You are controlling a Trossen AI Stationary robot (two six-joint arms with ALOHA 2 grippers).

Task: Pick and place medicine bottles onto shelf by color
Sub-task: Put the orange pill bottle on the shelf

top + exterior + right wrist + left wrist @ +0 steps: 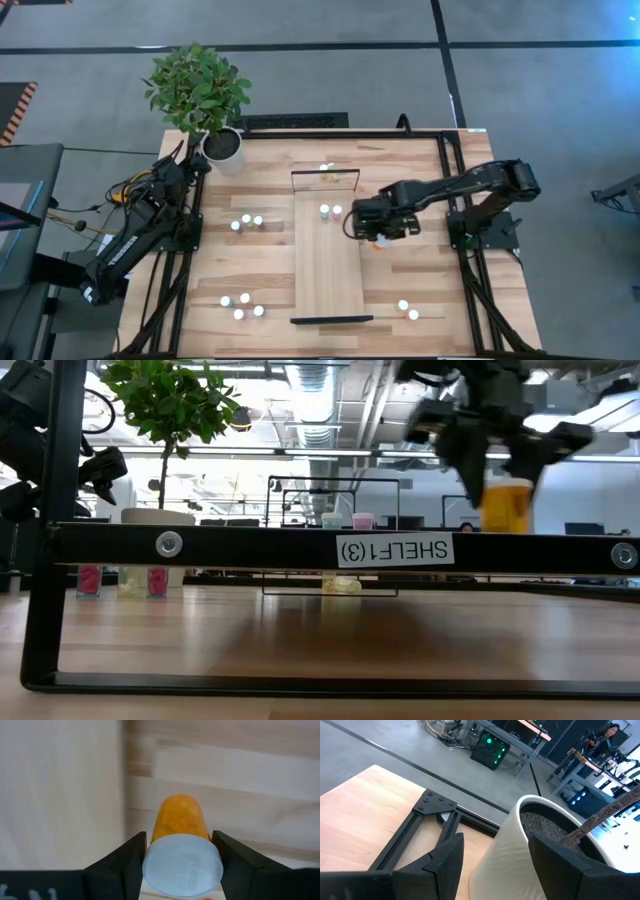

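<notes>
plant: a leafy green plant (196, 88) stands at the far left corner of the tabletop
pot: a white pot (222, 147) holds it, with dark gritty soil (545, 827) and a brown stem (600, 817) showing inside
tabletop: light wood (250, 265) with a black frame (452, 160) along its edges
floor: grey (330, 60), crossed by dark lines
room: desks and screens beyond, with a person (605, 735) seated far off

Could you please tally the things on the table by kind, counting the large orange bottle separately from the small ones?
Shelf: 1
Potted plant: 1
Small white-capped bottles: 12 (those at the shelf's far end are hard to separate)
Large orange bottle, held in the right gripper: 1
Total: 15
</notes>
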